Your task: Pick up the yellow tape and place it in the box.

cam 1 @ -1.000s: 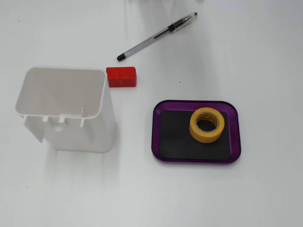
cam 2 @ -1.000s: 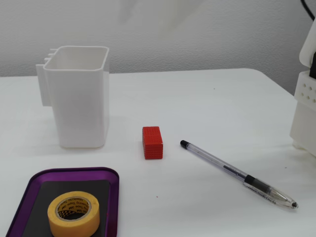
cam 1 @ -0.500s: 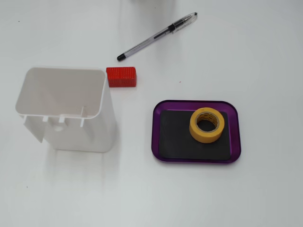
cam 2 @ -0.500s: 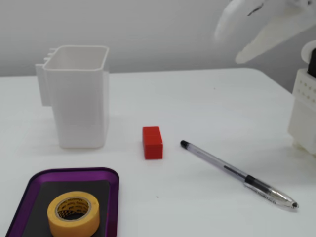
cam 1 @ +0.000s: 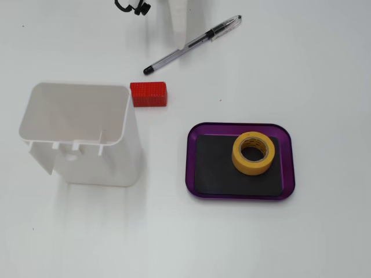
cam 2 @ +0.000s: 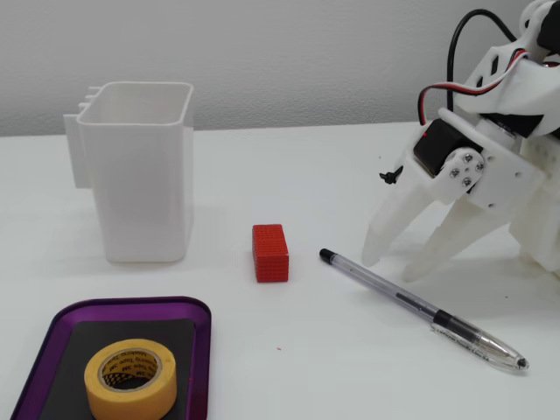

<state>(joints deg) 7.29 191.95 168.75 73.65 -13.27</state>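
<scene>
**Op:** Currently I log the tape (cam 1: 253,153) lying flat inside the box (cam 1: 192,162), on the black liner, toward the box's 2 o'clock corner in the top-down fixed view. It sits clear of the purple rim. I judge the placing done.

**Obs:** Gripper?

**Op:** The gripper (cam 2: 407,265) is empty, fingers spread, tips pointing down just above the table in the side fixed view. It is well apart from the box, which lies at its 8 o'clock in that view.

**Obs:** Anything near the tips?

**Op:** The pen (cam 2: 420,308) lies just below them, running toward 4 o'clock. That is my main worry: if I lower or swing the arm carelessly, a fingertip could catch the pen and roll it away.

**Obs:** Other hazards?

**Op:** The red block (cam 2: 270,252) at the gripper's 9 o'clock, and the white container (cam 2: 140,171) beyond it. A low sweep toward the box could knock either; the container looks tall and light, likely to tip. Nothing threatens the tape unless I bump the box.
</scene>
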